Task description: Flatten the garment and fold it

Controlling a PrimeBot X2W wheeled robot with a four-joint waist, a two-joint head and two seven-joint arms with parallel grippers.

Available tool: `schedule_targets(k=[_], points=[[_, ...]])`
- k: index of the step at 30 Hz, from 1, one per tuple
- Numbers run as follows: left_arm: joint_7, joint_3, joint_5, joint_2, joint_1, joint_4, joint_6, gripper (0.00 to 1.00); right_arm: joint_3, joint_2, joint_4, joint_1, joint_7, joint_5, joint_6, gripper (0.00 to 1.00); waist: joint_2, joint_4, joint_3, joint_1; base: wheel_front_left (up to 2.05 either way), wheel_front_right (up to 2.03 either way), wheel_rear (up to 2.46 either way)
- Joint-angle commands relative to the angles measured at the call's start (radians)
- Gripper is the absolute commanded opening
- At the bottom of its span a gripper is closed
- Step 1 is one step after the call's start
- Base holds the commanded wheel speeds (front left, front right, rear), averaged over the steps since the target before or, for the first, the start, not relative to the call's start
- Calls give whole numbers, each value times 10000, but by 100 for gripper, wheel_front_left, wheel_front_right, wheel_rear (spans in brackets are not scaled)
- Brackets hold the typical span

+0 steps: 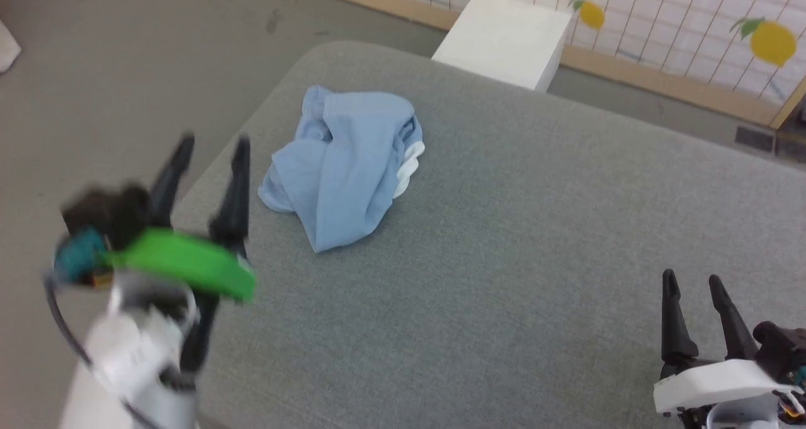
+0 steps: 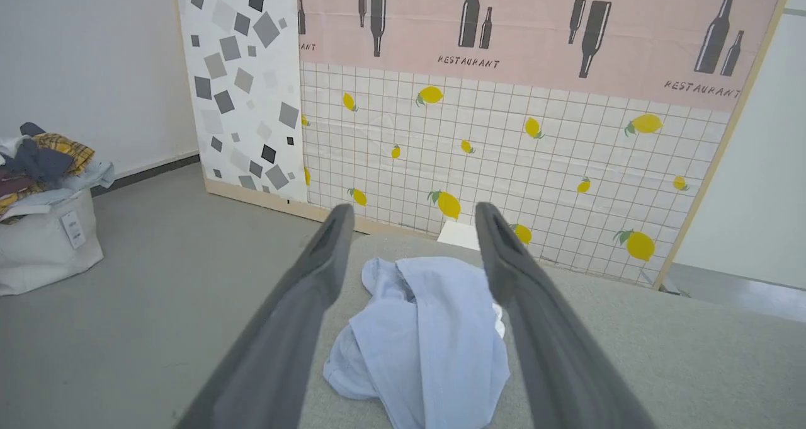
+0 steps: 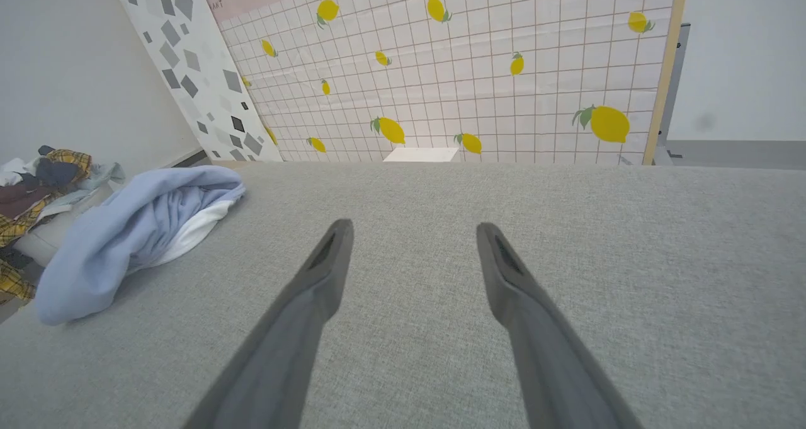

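Observation:
The garment [image 1: 343, 164] is a light blue T-shirt lying crumpled in a heap on the grey padded surface [image 1: 504, 240], with a bit of white showing at its right side. My left gripper [image 1: 213, 144] hangs open near the surface's left edge, just left of the heap and apart from it. In the left wrist view the garment [image 2: 428, 341] lies ahead between the open fingers [image 2: 315, 271] of my left gripper [image 2: 412, 218]. My right gripper [image 1: 692, 281] stands open at the lower right, far from the cloth. In the right wrist view the garment [image 3: 132, 234] lies off to the left of my right gripper [image 3: 412, 230].
A white box [image 1: 504, 38] stands beyond the surface's far edge, against a lemon-patterned panel [image 2: 504, 145]. A white bag heaped with clothes [image 2: 44, 227] sits on the floor to the left. Grey floor [image 1: 113, 89] surrounds the surface.

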Motion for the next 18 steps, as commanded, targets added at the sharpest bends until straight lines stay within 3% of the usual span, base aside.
schedule_targets(k=[1, 5, 9, 18], points=[[464, 24, -197, 230, -598, 141, -67, 100, -4, 5, -51, -230, -61, -51, -17, 100, 0, -50, 425, 0, 0, 0, 0], [1898, -129, -492, 902, -2163, 960, -187, 100, -87, 5, -211, -448, -61, -277, -17, 100, 0, -296, 972, 0, 0, 0, 0], [3075, 66, -1523, 740, -3451, 2160, -154, 100, -194, 5, -369, -621, -61, -526, -17, 100, 0, -601, 1466, 0, 0, 0, 0], [4696, 323, -2111, 1053, -5112, 4286, 233, 100, -211, 5, -730, -1094, -61, -970, -17, 100, 0, -1499, 2714, 0, 0, 0, 0]])
